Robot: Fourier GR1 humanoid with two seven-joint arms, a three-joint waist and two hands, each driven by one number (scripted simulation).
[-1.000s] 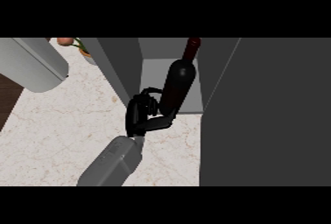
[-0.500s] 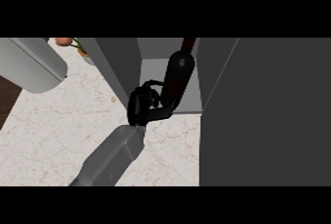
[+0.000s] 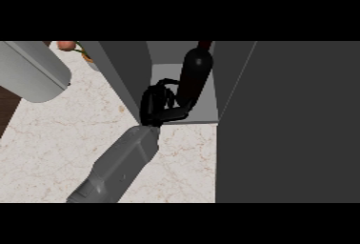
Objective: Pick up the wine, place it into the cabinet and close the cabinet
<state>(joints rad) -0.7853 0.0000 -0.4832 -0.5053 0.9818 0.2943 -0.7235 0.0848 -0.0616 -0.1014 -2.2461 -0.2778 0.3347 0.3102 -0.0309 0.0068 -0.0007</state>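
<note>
Wine, in a dark glass bottle [image 3: 195, 76] with a reddish neck, is held tilted inside the open grey cabinet [image 3: 126, 71], its neck leaning toward the upper edge of the view. One black robot hand [image 3: 160, 102] on a grey forearm [image 3: 119, 167] reaches in from the lower edge across the desk; its fingers curl round the lower part of the bottle from the left side, so the grasp is closed on the wine. Which arm this is cannot be told with certainty from its position; it comes in left of centre, and it is taken as the left hand. The other robot hand shows nowhere in the view.

Beside the opening, the dark grey cabinet door [image 3: 288, 124] stands open and fills the right of the view. The pale marbled desk [image 3: 56, 138] lies below and to the left of the cabinet. Near the desk's far left corner sits a large light grey rounded object [image 3: 32, 69], and just beyond it a small orange and green item [image 3: 74, 47], too small to name.
</note>
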